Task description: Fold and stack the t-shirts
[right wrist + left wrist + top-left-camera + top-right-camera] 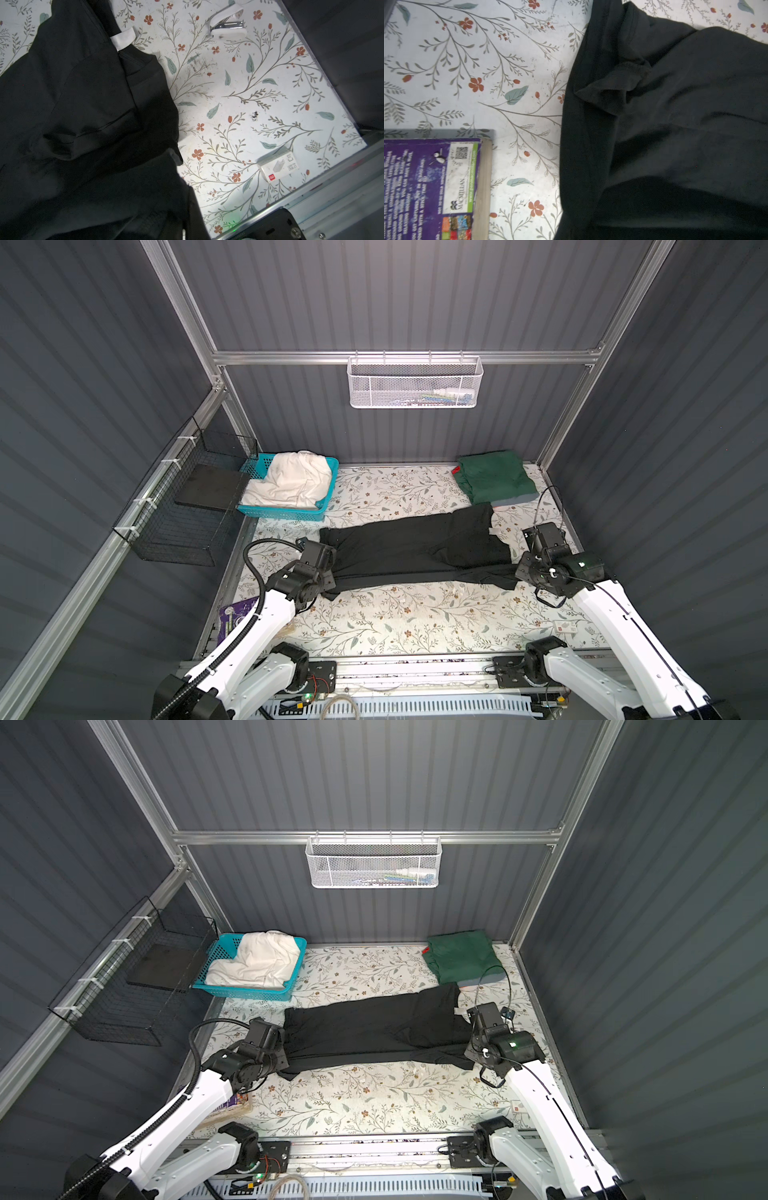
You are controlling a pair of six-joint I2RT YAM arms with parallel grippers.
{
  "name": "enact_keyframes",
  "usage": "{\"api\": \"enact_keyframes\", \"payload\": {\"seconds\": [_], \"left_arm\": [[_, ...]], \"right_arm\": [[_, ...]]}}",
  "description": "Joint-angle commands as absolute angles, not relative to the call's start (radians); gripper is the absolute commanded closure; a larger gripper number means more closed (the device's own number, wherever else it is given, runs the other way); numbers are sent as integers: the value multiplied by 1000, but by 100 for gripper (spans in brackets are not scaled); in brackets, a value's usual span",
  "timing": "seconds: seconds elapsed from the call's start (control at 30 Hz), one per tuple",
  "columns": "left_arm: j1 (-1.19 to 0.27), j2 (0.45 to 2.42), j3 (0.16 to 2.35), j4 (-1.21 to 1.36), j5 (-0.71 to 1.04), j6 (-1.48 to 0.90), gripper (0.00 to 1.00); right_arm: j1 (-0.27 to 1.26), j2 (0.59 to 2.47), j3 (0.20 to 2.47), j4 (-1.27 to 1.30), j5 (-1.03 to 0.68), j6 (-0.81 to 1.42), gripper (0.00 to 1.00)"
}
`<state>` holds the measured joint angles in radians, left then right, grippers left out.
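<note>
A black t-shirt [415,549] [374,1029] lies stretched sideways across the middle of the flowered table in both top views. My left gripper [332,572] [286,1052] is shut on its left end, where the dark cloth [664,145] bunches and rises toward the jaws. At the right end my right gripper [517,572] [467,1052] is shut on the folded cloth [83,124], near a white neck label [123,39]. A folded dark green t-shirt [494,477] tops a stack at the back right, over a grey one [515,501] and a red edge [456,470]. A crumpled cream-white t-shirt [291,483] fills the basket.
The turquoise basket [286,512] stands at the back left beside a black wire cage [183,510] on the wall. A purple book [436,187] lies front left. A small white box [278,166] and a white stapler [228,29] lie right. A white mesh basket [415,383] hangs behind.
</note>
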<state>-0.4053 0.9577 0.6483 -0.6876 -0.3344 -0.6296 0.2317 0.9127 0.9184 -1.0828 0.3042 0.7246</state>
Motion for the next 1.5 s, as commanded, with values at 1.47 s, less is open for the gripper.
{"api": "enact_keyframes", "payload": {"seconds": [1.47], "left_arm": [[-403, 1238, 746, -623, -347, -573, 99]], "right_arm": [[202, 1317, 1066, -894, 199, 578, 100]]}}
